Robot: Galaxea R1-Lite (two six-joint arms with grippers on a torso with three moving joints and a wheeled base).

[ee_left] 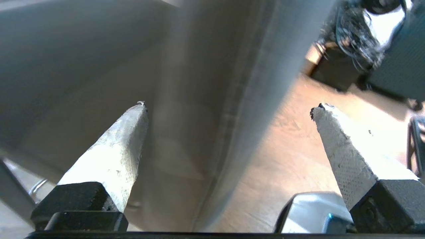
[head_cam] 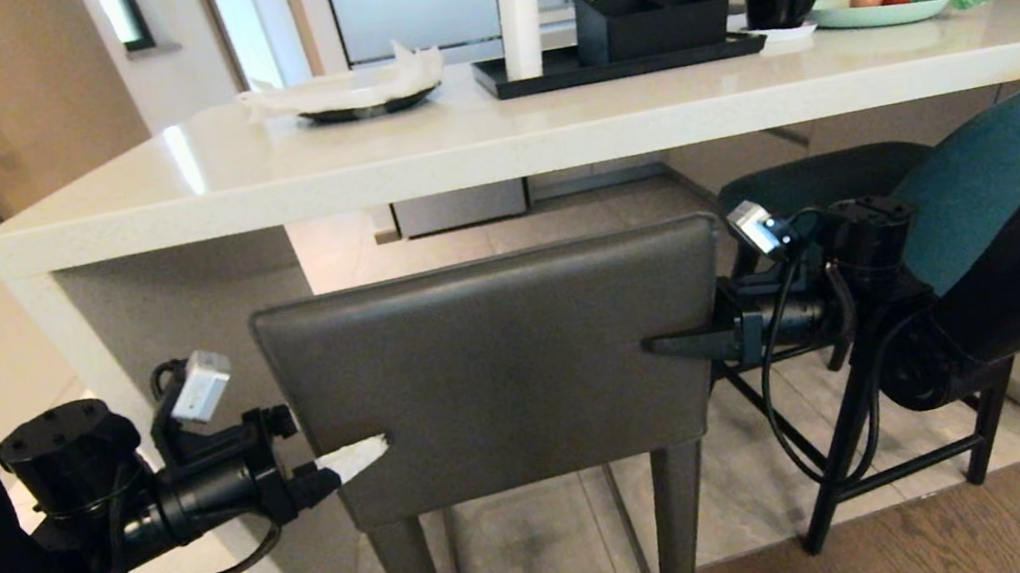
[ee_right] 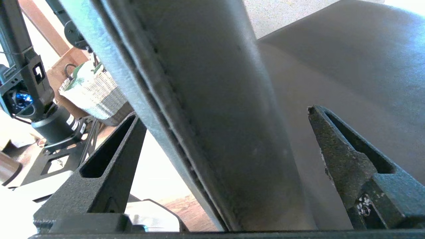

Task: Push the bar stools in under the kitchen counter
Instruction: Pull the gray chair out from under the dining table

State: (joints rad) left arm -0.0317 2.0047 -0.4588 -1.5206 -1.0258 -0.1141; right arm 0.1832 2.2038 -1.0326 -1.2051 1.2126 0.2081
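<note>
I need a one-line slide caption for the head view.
Both open pincers, left and right, straddle the grey stool's backrest edges.

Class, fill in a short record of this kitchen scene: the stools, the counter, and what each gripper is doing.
grey stool: seat back facing the camera, in front of the counter
teal stool: to the grey stool's right, by the counter
left gripper: open, jaws astride the grey back's left edge
right gripper: open, jaws astride the grey back's right edge
on counter: black tray, plate of vegetables
</note>
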